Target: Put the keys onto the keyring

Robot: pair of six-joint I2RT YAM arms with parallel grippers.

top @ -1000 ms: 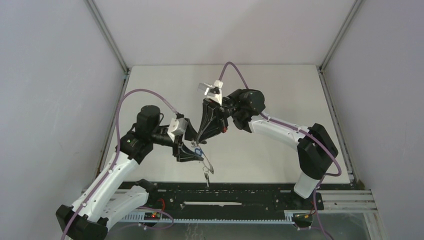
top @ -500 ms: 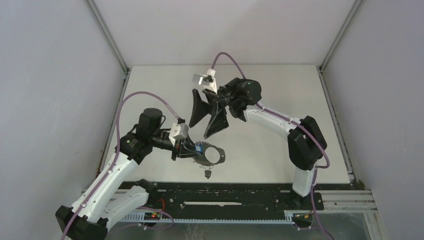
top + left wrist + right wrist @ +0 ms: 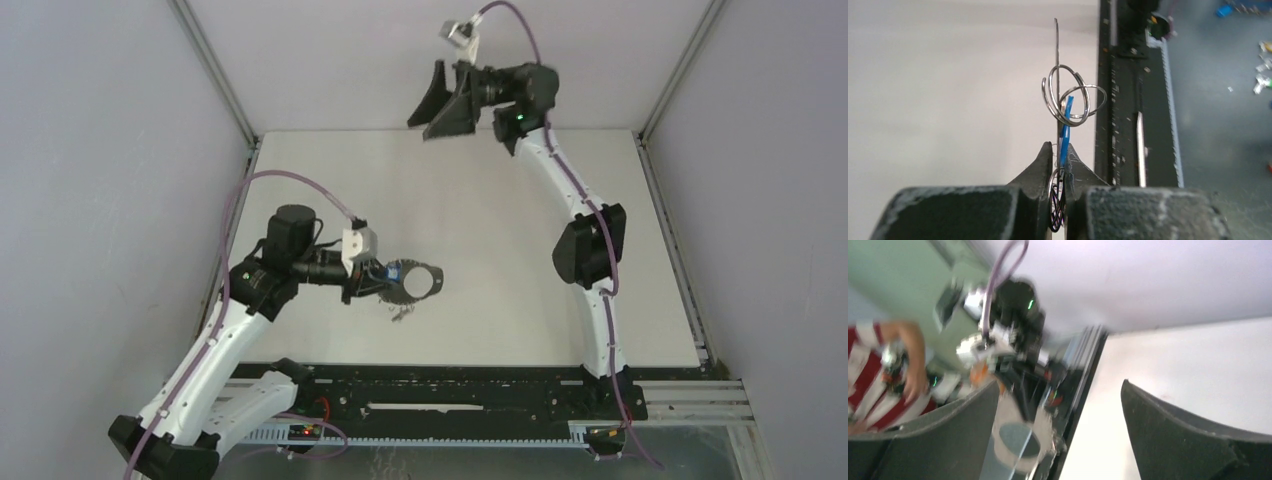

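Observation:
My left gripper [image 3: 375, 281] is shut on the keyring [image 3: 421, 284], a thin grey plate with a big round hole, held out to its right above the table. The blue-headed key [image 3: 397, 274] is pinched along with it. In the left wrist view the blue key [image 3: 1065, 131] runs between the fingertips [image 3: 1047, 159], the keyring [image 3: 1056, 60] stands edge-on, and small rings [image 3: 1072, 98] hang on it. A small dark and silver piece [image 3: 400, 313] dangles below the plate; I cannot tell whether it is the black key. My right gripper [image 3: 437, 101] is open and empty, raised high at the back.
A black rail [image 3: 450, 385] runs along the table's near edge and also shows in the left wrist view [image 3: 1128, 115]. Grey walls close in the table [image 3: 520, 300] on three sides. The blurred right wrist view shows the left arm [image 3: 1013, 335] and a person in a striped shirt [image 3: 878, 390].
My right gripper opened, let go at the keyring and swung up and away to the back. My left gripper shut on the keyring and blue key and turned the plate flat.

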